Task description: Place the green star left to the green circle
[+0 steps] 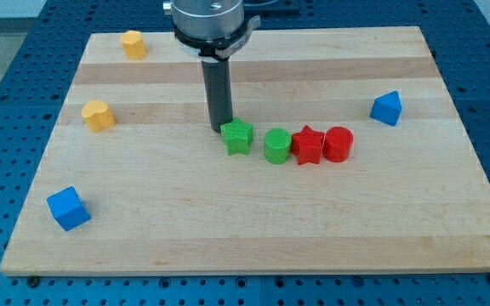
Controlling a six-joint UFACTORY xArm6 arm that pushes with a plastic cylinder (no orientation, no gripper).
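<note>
The green star (238, 137) lies near the board's middle, just to the view's left of the green circle (277, 145), with a small gap between them. My tip (220, 127) rests on the board at the star's upper left corner, touching or nearly touching it. The rod rises straight up from there to the arm's head at the view's top.
A red star (308, 145) and a red circle (338, 144) continue the row right of the green circle. A blue triangle-like block (386, 108) sits at right, a blue cube (68, 208) at lower left, two yellow blocks (98, 115) (133, 43) at left. Wooden board (253, 238).
</note>
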